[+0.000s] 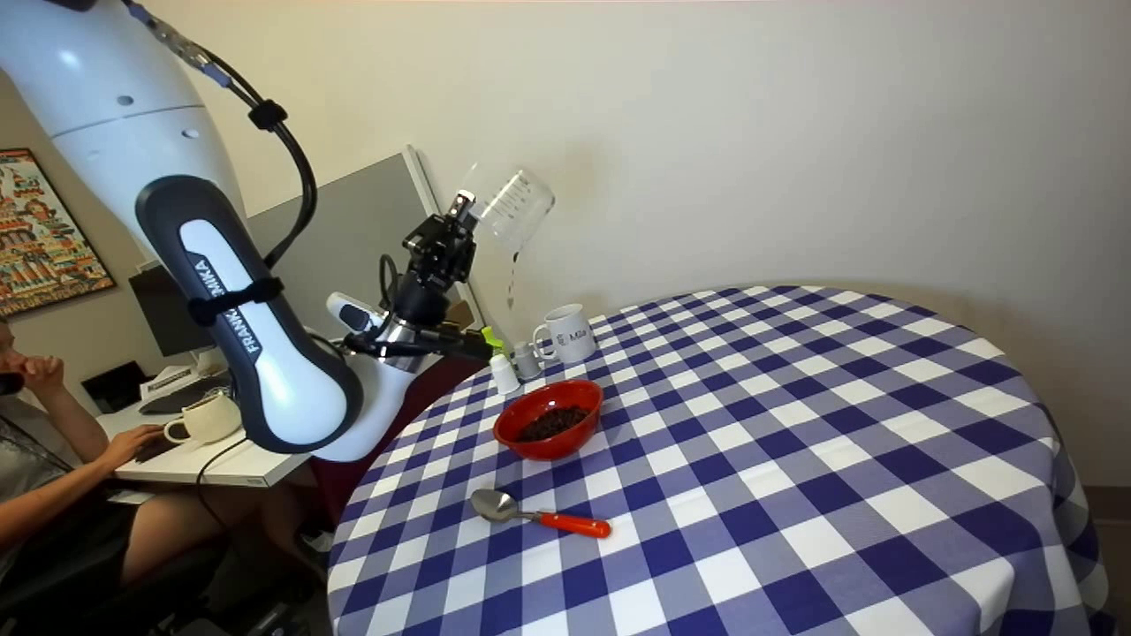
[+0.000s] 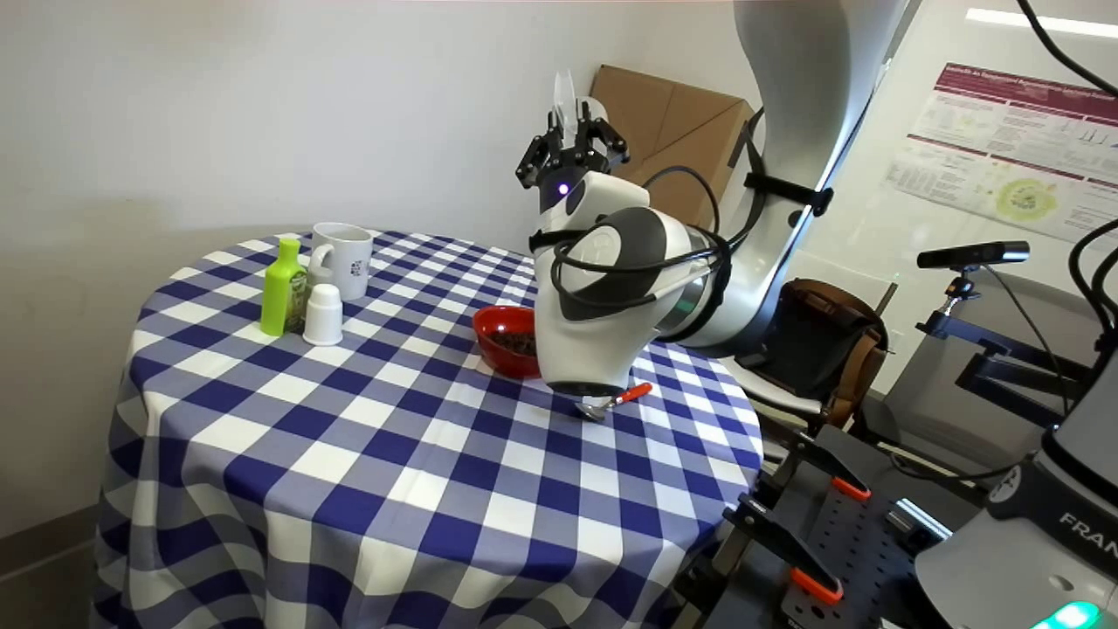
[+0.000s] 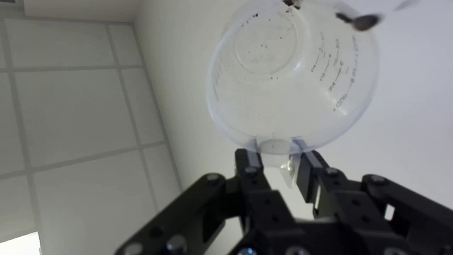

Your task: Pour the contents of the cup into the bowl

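Note:
The cup (image 1: 517, 208) is clear with printed measure marks. It is held high and tipped mouth-down to one side in an exterior view, and dark bits (image 1: 512, 278) fall from its rim. My gripper (image 1: 466, 205) is shut on a clear handle-like part of the cup, seen between the fingers (image 3: 276, 152) in the wrist view. There the cup (image 3: 283, 102) looks nearly empty, with a few dark specks inside and bits at its rim. The red bowl (image 1: 565, 444) stands on the table below, with dark bits in it. My arm partly hides the bowl (image 2: 500, 356) in an exterior view.
A spoon with a red-orange handle (image 1: 574, 525) lies near the bowl on the checked tablecloth (image 1: 795, 442). A white mug (image 1: 570, 334), white shaker (image 2: 324, 316) and green bottle (image 2: 278, 293) stand together behind the bowl. A person (image 1: 53, 459) sits at a desk beyond the arm.

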